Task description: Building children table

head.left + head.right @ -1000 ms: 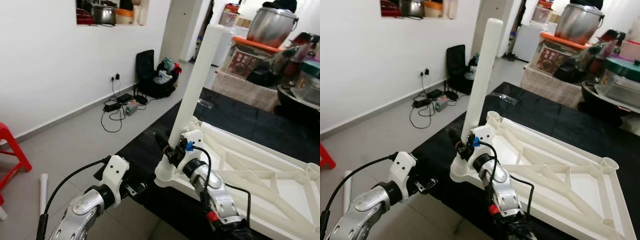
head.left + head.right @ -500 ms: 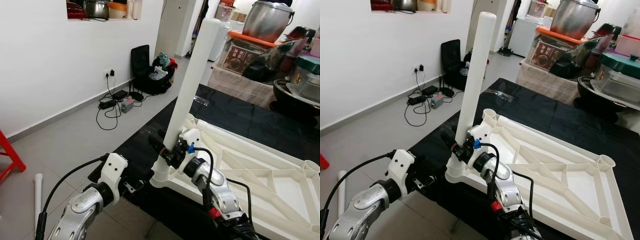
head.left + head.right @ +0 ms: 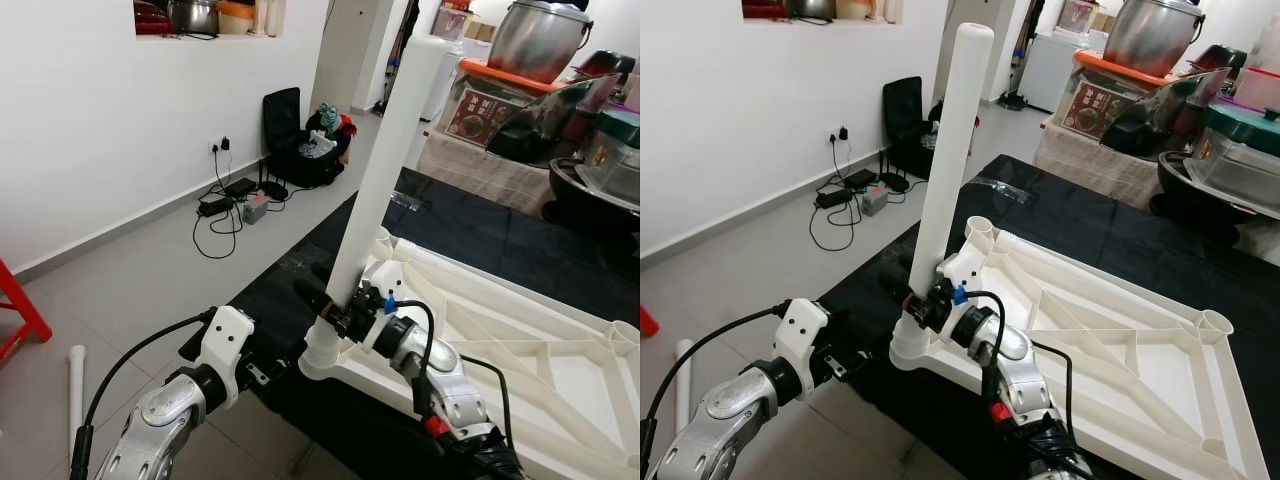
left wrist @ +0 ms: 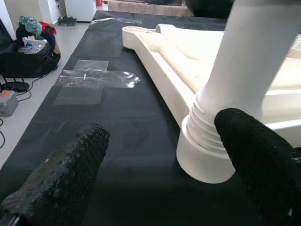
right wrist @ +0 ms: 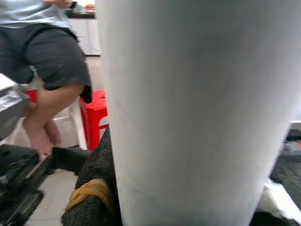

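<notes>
The white tabletop (image 3: 1110,330) lies upside down on a black mat (image 3: 480,230). A long white leg (image 3: 385,170) stands nearly upright in the corner socket (image 4: 204,160) nearest me. My right gripper (image 3: 333,305) is shut around this leg just above the socket; in the right wrist view the leg (image 5: 197,108) is pressed against a black finger (image 5: 96,188). My left gripper (image 4: 162,129) hovers open just left of that corner, low over the mat, with the socket in front of its right finger and nothing held.
A second white leg (image 3: 75,385) lies on the floor at the left, near a red stool (image 3: 15,305). A black bag (image 3: 300,150) and cables sit by the wall. Pots and boxes (image 3: 545,40) crowd the far right. A seated person (image 5: 47,61) is to my left.
The camera shifted slightly. My right gripper stays clamped on the leg, its wrist a little further right. The left gripper has barely moved.
</notes>
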`<state>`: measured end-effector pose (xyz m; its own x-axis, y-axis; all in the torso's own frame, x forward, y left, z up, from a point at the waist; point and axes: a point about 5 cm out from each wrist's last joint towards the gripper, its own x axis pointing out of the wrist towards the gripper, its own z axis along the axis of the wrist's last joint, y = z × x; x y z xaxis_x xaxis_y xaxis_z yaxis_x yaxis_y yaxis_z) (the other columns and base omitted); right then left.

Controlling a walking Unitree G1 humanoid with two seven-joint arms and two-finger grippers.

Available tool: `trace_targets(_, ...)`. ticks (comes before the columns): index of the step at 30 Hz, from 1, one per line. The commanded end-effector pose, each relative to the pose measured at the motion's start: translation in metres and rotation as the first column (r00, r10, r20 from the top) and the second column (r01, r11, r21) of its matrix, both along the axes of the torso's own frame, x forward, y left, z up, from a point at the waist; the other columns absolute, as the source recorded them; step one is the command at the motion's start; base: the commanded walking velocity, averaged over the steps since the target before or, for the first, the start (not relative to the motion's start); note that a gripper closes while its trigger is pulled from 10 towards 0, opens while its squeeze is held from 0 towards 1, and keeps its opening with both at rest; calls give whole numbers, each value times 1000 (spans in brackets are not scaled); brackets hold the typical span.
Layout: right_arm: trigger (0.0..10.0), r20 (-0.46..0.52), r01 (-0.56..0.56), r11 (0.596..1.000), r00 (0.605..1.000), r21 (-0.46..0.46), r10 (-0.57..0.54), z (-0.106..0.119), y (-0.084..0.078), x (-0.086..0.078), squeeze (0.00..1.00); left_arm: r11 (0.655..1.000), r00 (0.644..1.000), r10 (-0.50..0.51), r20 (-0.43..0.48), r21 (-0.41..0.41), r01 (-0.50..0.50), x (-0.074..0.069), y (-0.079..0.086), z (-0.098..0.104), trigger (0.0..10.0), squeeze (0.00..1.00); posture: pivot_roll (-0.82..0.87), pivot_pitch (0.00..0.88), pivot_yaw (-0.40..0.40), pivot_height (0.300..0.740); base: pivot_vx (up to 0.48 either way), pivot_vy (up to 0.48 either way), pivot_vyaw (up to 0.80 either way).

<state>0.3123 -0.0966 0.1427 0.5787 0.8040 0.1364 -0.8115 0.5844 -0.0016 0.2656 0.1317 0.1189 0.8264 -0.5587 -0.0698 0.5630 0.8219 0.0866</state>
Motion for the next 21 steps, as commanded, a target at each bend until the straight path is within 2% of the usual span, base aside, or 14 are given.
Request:
trace_targets(1,0,-119,-86,993,990,-76,76,-32,5,-10,0,1000,1000,0,-10,-4,0,-1,-1,-3,10000,0,150,0,-187,740,0,0,0)
trace_targets(12,0,-101,-70,993,993,-93,61,-31,6,-7,0,1000,1000,6,-11,-5,-6,-1,-1,-3,10000,0,152,0,-187,740,0,0,0)
trace_targets(14,0,-114,16,988,993,-153,-34,-37,3,-2,0,1000,1000,6,-12,-5,-6,-1,-1,-3,10000,0,149,0,-186,740,0,0,0)
trace_targets(15,0,-114,16,988,993,-153,-34,-37,3,-2,0,1000,1000,6,-12,-5,-6,-1,-1,-3,10000,0,149,0,-186,740,0,0,0)
trace_targets(16,0,-123,80,981,987,-177,-103,-41,0,1,0,1000,1000,6,-12,-6,-6,-1,-1,-3,10000,0,146,0,-185,740,0,0,0)
trace_targets(17,0,-123,80,981,987,-177,-103,-41,0,1,0,1000,1000,6,-12,-6,-6,-1,-1,-3,10000,0,146,0,-185,740,0,0,0)
trace_targets(18,0,-149,207,958,960,-199,-238,-46,-6,7,0,1000,1000,8,-12,-7,-8,-1,-1,-3,10000,0,146,0,-186,740,0,0,0)
trace_targets(19,0,-182,313,921,916,-232,-358,-51,-12,11,0,1000,1000,9,-12,-8,-9,-1,-1,-3,10000,0,142,0,-184,740,0,0,0)
trace_targets(20,0,-182,313,921,916,-232,-358,-51,-12,11,0,1000,1000,9,-12,-8,-9,-1,-1,-3,10000,0,142,0,-184,740,0,0,0)
trace_targets(21,0,-201,379,888,878,-259,-433,-55,-17,13,0,1000,1000,10,-12,-9,-10,-1,-1,-3,10000,0,142,0,-184,740,0,0,0)
